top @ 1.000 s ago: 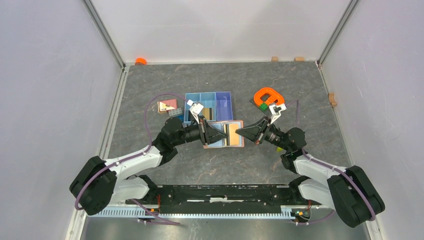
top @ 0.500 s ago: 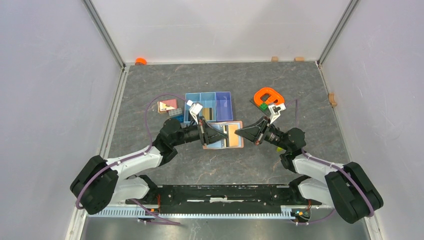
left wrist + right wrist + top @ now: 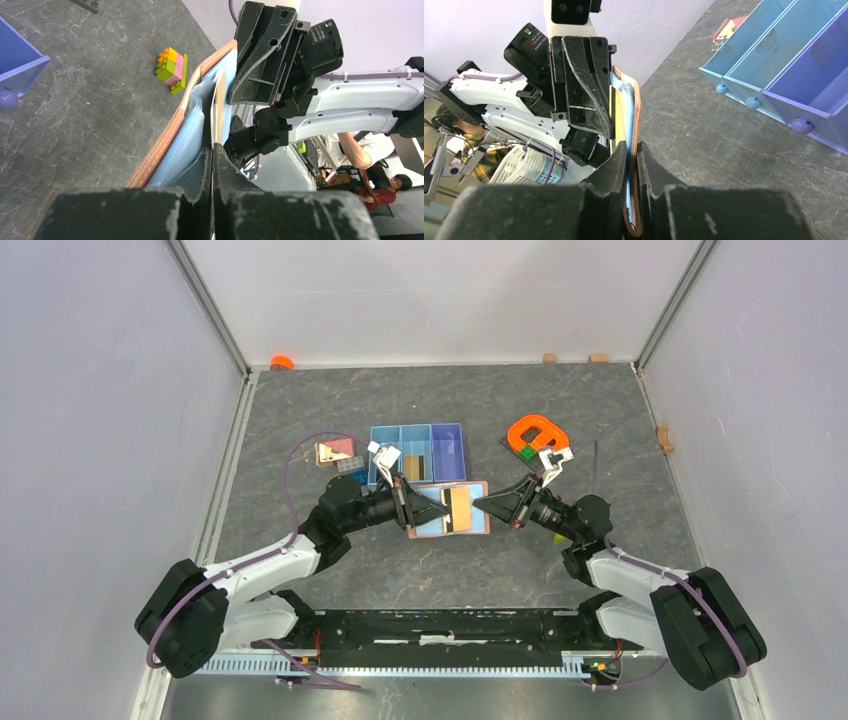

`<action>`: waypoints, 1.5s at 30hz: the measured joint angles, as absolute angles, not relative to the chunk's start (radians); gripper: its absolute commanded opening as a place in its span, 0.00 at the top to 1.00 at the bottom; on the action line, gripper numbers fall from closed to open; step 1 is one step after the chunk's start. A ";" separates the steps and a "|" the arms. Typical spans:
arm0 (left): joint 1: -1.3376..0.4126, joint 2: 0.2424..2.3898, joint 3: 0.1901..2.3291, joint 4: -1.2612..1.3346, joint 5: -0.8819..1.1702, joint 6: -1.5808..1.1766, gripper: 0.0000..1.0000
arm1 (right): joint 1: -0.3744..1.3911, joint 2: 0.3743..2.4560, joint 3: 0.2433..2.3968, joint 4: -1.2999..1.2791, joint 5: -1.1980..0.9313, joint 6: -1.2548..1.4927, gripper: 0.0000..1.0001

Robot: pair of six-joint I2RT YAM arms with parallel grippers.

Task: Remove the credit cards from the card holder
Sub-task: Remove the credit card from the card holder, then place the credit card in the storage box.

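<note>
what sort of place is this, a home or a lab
Probably a robotics lab cell: white panels fence a grey table, two arms are bolted at its edge, and toy bricks and a blue tray lie about as props.

A robotics lab test cell: white panel walls [image 3: 100, 440] on aluminium posts [image 3: 207, 305] enclose a grey stone-patterned surface [image 3: 450, 400], and a seated person [image 3: 395, 187] shows beyond it in the left wrist view.

light: bright, even, probably overhead | shadows: soft | wrist views: near foreground blurred
</note>
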State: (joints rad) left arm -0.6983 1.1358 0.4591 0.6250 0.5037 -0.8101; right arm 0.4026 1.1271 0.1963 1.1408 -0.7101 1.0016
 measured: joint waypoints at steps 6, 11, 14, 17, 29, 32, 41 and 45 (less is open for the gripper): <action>-0.679 1.135 0.459 0.611 0.501 -0.810 0.98 | 0.391 1.150 0.191 1.155 -0.706 1.017 0.98; -0.656 1.097 0.459 0.525 0.436 -0.804 0.98 | 0.325 1.110 0.161 1.080 -0.673 0.988 1.00; -0.649 1.056 0.459 0.480 0.379 -0.790 0.98 | 0.301 1.062 0.158 0.982 -0.632 0.941 1.00; -0.649 1.039 0.460 0.442 0.333 -0.773 0.98 | 0.293 1.011 0.159 0.868 -0.575 0.879 1.00; -0.577 1.250 0.632 0.275 0.240 -0.733 0.98 | 0.286 0.786 0.166 0.475 -0.267 0.698 1.00; -0.566 1.299 0.727 0.178 0.205 -0.697 0.98 | 0.286 0.739 0.167 0.429 -0.199 0.670 1.00; -0.525 1.372 0.970 -0.083 0.064 -0.592 0.98 | 0.286 0.749 0.167 0.379 -0.130 0.646 1.00; -0.503 1.448 1.033 -0.141 0.037 -0.574 0.98 | 0.286 0.760 0.167 0.376 -0.130 0.645 1.00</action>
